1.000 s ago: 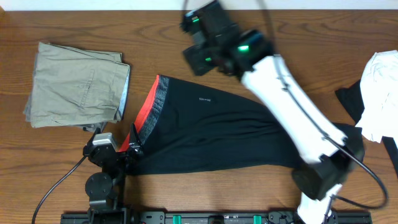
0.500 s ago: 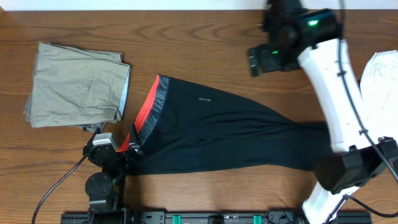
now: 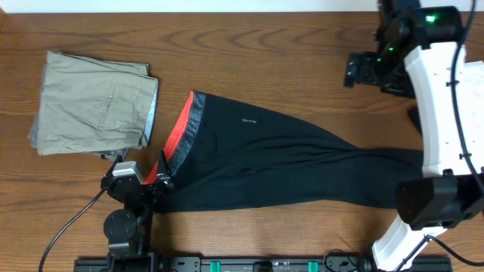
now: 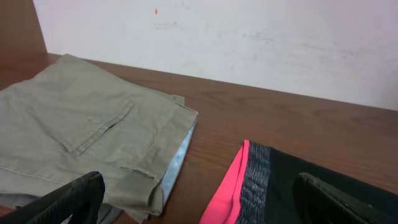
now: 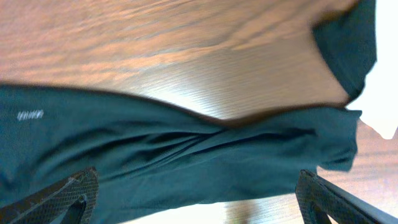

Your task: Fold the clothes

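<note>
The clothes, long black leggings (image 3: 272,162), lie flat across the table. Their red-and-grey waistband (image 3: 185,132) is at the left and the legs run right to about (image 3: 401,162). A tiny white logo (image 3: 249,120) sits near the waist. My left gripper (image 3: 144,172) hovers at the waistband's front corner, open with nothing between its fingers; its wrist view shows the waistband (image 4: 245,183) ahead. My right gripper (image 3: 369,68) hovers open at the back right, above and beyond the legs. The right wrist view looks down on the leggings (image 5: 174,149), with the gripper (image 5: 199,208) holding nothing.
Folded khaki trousers (image 3: 94,102) lie at the back left, close to the waistband (image 4: 81,137). A white garment (image 3: 470,83) and a dark cloth (image 3: 414,117) sit at the right edge. A cable (image 3: 68,227) trails from the left gripper.
My right arm has swung from above the waist area to the far back right, and its jaws have opened wider. The left arm and the leggings have not moved.
</note>
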